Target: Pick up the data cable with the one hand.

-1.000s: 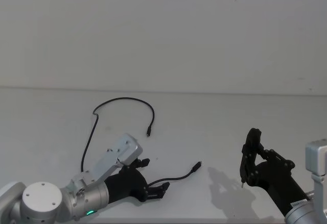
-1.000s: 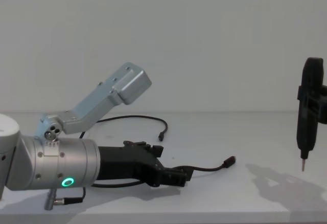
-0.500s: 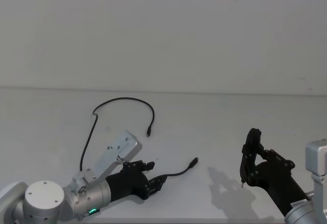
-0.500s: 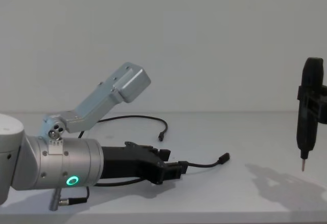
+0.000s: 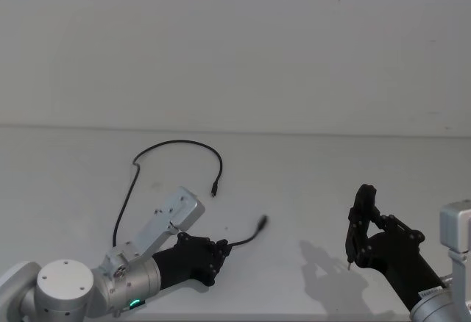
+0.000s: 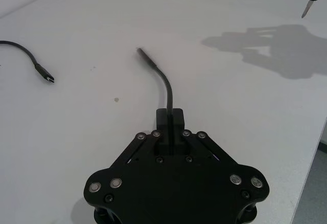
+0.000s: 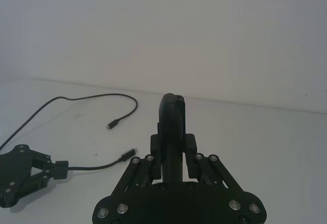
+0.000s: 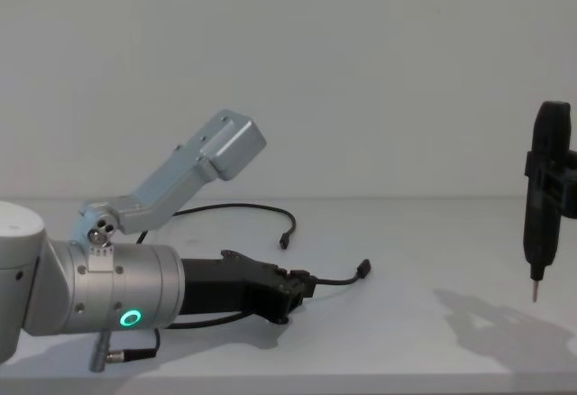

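The data cable (image 5: 176,142) is a thin black cord curving across the white table, with one plug (image 5: 214,190) lying flat near the middle. My left gripper (image 5: 215,251), the one hand with the green ring light, is shut on the cord close to its other end. That short end rises from the fingers (image 6: 176,116) and its plug (image 8: 363,270) hangs just above the table. In the left wrist view the cord (image 6: 166,88) juts out from between the closed jaws. My right gripper (image 5: 368,230) stays at the right, shut on a black pen-like tool (image 7: 171,127).
The table (image 5: 309,175) is white and bare around the cable. The pen tool's metal tip (image 8: 535,292) points down above the table at the right and casts a shadow (image 8: 487,323). A white wall stands behind.
My left gripper has shut on the cable. The near plug moved left and lifted off the table. The right arm has not moved.
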{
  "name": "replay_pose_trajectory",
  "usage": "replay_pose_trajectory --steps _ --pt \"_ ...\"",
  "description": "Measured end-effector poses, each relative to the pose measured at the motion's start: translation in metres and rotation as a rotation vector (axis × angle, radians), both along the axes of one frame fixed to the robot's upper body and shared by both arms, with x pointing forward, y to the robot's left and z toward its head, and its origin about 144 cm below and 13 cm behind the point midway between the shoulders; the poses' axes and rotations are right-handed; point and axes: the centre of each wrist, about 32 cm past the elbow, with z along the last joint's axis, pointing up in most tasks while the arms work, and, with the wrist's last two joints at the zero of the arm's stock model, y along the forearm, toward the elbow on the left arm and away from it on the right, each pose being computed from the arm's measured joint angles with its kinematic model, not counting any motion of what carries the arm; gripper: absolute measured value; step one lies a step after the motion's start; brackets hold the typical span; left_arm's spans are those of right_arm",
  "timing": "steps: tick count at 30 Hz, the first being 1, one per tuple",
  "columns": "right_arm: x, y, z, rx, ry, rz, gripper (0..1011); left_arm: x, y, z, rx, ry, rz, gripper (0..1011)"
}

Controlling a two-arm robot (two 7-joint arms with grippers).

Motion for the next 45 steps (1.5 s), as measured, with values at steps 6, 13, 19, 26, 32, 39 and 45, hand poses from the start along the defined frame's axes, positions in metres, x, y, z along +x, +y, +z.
replay_pose_trajectory --steps 6,13,19,26,32,39,45 --pt "0.0 0.0 0.0 0.0 0.0 0.0 269 0.0 0.0 0.0 -0.002 0.001 0.001 42" --pt "0.0 0.0 0.0 0.0 0.0 0.0 269 0.0 0.0 0.002 -0.013 -0.008 0.013 42" --pt "0.0 0.0 0.0 0.0 0.0 0.0 269 -0.001 0.0 0.012 -0.049 -0.053 0.029 42" --pt "0.0 0.0 0.0 0.0 0.0 0.0 269 -0.006 0.006 0.03 -0.094 -0.129 0.04 41" --pt "0.0 0.0 0.0 0.0 0.0 0.0 269 -0.02 0.022 0.047 -0.118 -0.201 0.047 41" --pt "0.0 0.0 0.0 0.0 0.0 0.0 269 -0.038 0.041 0.065 -0.116 -0.26 0.044 41" --pt "0.0 0.0 0.0 0.0 0.0 0.0 269 -0.054 0.057 0.073 -0.094 -0.282 0.029 41"
